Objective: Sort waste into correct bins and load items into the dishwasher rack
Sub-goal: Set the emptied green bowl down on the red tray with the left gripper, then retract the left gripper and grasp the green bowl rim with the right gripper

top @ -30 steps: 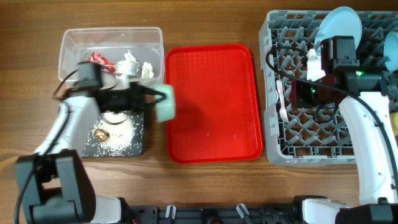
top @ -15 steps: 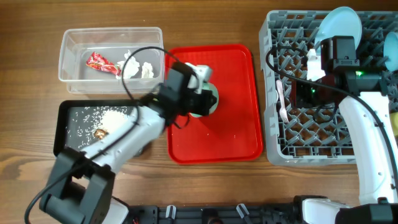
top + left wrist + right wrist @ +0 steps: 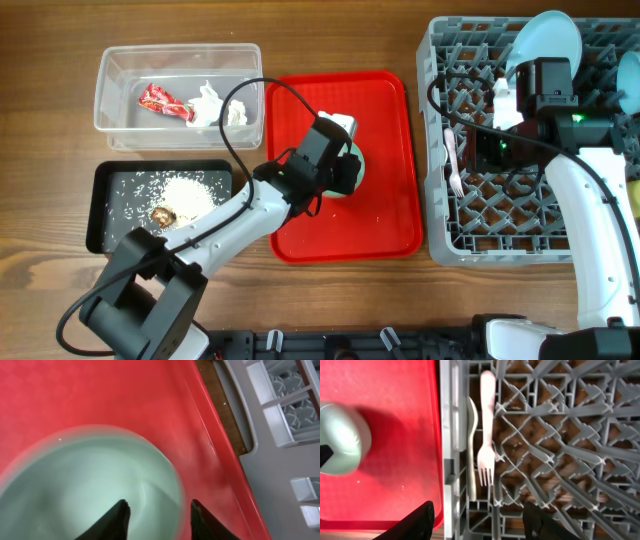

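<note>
Over the red tray [image 3: 385, 215] now, left claw [image 3: 345, 170] with pale green bowl [image 3: 90, 487].

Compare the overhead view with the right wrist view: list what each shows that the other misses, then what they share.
Only the overhead view shows the clear tub holding the red wrapper and white tissue, the black tray with rice, the blue plate standing in the rack, and both arms.

Only the right wrist view shows the fork's tines clearly, with the spoon lying alongside it, and its own fingertips at the bottom edge.

Both show the green bowl on the red serving tray and the grey rack.
</note>
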`<state>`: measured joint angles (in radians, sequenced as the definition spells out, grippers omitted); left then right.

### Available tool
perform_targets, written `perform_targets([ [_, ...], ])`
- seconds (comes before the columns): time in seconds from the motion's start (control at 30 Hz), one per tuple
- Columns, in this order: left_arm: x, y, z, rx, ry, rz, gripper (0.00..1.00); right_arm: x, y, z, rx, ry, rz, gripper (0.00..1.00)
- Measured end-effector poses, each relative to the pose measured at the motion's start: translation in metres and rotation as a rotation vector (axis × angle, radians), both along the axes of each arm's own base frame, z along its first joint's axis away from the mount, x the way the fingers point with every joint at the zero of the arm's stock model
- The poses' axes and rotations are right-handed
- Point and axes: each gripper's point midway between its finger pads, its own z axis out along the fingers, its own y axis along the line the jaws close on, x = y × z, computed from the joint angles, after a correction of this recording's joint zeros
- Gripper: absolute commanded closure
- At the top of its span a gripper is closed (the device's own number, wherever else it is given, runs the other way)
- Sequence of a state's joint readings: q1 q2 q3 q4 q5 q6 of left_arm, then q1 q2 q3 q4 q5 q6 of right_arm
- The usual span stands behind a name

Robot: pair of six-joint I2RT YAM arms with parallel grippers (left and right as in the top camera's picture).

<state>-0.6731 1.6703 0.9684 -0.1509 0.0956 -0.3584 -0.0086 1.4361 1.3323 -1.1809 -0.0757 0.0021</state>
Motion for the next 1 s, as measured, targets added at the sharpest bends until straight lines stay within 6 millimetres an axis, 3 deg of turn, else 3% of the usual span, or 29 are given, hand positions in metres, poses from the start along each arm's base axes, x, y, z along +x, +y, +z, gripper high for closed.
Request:
perform_targets([
  [0.1,0.000,0.005,-0.002,0.010,0.013,0.012,0.38,0.008,0.005,0.003,0.030,-0.034,0.009,0.42],
  [0.27,-0.005,0.026,-0.001,0.036,0.065,0.056,0.32,0.024,0.025,0.013,0.139,-0.112,0.050,0.42],
  [0.47,-0.005,0.088,0.039,0.024,0.092,0.213,0.25,0.038,0.054,0.025,0.239,-0.187,0.129,0.40],
  [0.6,-0.006,0.136,0.065,0.011,0.084,0.339,0.15,0.035,0.091,0.027,0.280,-0.188,0.226,0.40],
  [0.67,-0.008,0.153,0.073,0.005,0.082,0.388,0.13,0.031,0.111,0.018,0.286,-0.155,0.278,0.40],
  [0.7,-0.009,0.172,0.083,-0.003,0.068,0.442,0.13,0.030,0.118,0.011,0.283,-0.132,0.289,0.40],
  [0.8,-0.012,0.197,0.093,-0.012,0.056,0.512,0.11,0.033,0.131,-0.011,0.257,-0.077,0.294,0.41],
  [0.9,-0.012,0.212,0.096,-0.012,0.053,0.560,0.11,0.041,0.135,-0.033,0.224,-0.037,0.268,0.41],
  [1.0,-0.013,0.215,0.094,-0.007,0.064,0.569,0.11,0.051,0.133,-0.056,0.194,0.002,0.212,0.42],
])
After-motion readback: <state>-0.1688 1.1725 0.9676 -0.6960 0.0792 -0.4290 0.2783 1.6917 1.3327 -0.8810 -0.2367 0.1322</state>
